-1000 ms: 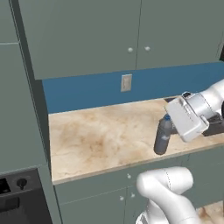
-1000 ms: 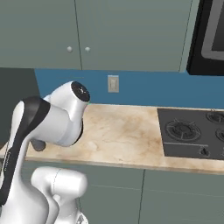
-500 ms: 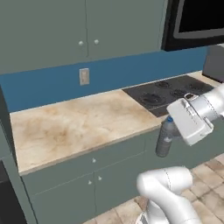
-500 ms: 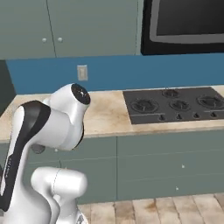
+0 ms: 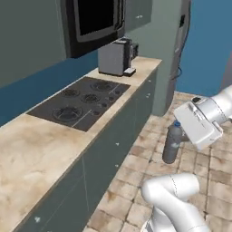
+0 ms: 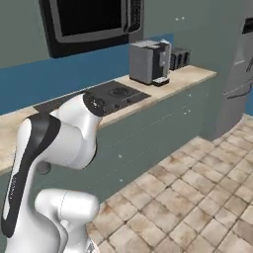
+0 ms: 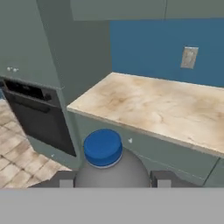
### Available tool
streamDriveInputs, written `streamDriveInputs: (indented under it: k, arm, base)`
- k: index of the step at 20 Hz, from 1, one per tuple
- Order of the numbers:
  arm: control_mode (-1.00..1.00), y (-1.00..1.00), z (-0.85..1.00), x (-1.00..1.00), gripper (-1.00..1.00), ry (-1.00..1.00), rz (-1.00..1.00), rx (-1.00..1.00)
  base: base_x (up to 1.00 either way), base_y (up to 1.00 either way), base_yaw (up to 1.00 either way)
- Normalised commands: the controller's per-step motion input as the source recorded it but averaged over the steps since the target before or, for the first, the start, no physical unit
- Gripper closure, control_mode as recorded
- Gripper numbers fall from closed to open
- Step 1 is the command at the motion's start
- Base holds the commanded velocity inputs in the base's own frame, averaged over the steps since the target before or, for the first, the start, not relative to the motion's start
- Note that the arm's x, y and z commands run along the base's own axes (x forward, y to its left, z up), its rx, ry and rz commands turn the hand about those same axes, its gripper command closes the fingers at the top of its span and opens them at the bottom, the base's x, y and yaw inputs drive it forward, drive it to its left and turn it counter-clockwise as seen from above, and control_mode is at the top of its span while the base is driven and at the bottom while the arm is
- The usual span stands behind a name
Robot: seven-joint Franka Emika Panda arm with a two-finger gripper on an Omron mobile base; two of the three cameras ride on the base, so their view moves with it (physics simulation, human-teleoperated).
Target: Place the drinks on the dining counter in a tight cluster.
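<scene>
While base carries you past wall counter [image 5: 41, 149], fingers [image 7: 113, 179] clamp water bottle [image 5: 171, 144] between them, over tile floor [image 5: 136, 181]. Your risk: a jolt slips bottle from thin grip.

A small, slim greyish water bottle [image 5: 171, 144] with a blue cap stands upright in mid-air, clear of any surface, above the tiled floor [image 5: 149, 149] and well out from the cabinet fronts. It is held near its top, its body hanging free below the grip. From the hand view the water bottle [image 7: 111, 167] shows its round blue cap and grey shoulders, set between the two finger tips.
</scene>
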Motion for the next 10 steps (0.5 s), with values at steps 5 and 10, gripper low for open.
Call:
streamDriveInputs:
  k: [5, 10]
  arm:
    - [1.0, 0.0, 0.0, 0.0, 1.0, 0.0, 0.0, 0.0]
    - [1.0, 0.0, 0.0, 0.0, 1.0, 0.0, 0.0, 0.0]
  base:
    - [0.0, 0.0, -1.0]
    - [0.0, 0.01, -1.0]
